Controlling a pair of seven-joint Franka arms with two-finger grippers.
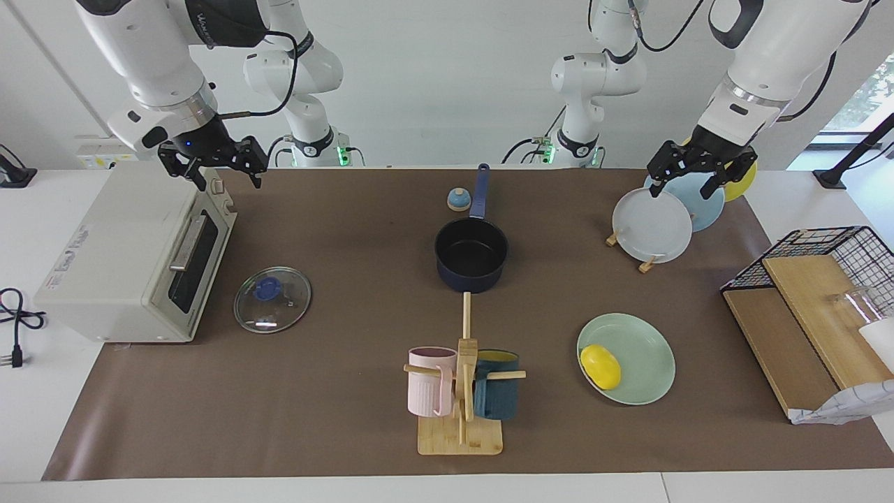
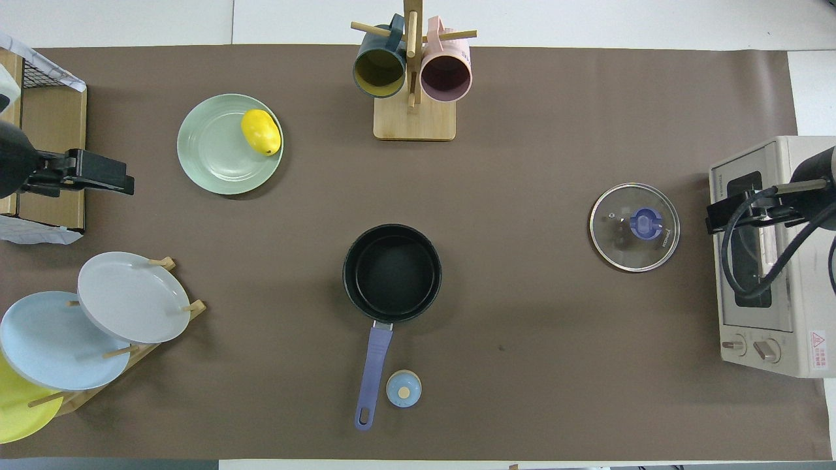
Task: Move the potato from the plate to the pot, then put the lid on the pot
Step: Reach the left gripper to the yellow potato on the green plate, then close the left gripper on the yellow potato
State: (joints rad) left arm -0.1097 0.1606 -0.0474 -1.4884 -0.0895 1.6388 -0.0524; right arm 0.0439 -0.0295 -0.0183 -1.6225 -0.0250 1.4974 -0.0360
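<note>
1. Facing view showed the potato [image 1: 601,366], a smooth bright yellow oval, lying on the plate [image 1: 642,356], a round pale mint-green dish with a raised rim, toward the left arm's end of the table.
2. The pot [image 1: 471,253], a small navy saucepan with a black interior and a long straight handle, stood at mid-table, nearer to the robots than the plate, and held nothing.
3. The lid [image 1: 272,299], clear glass with a metal rim and a blue knob, lay flat on the brown mat in front of the toaster oven [image 1: 133,258], well apart from the pot.
4. The left gripper [image 1: 698,168] hung to one side of the upright plates in the plate rack [image 1: 632,255], fingers spread, holding nothing.
5. The right gripper [image 1: 213,164] hung over the toaster oven, fingers apart, likewise empty.
6. Judgement: the first step, picking up the potato, was not yet begun. The next move would call for the left gripper to descend over the plate and close across the potato's narrow width; its smooth, rounded skin could slip or roll.
</note>
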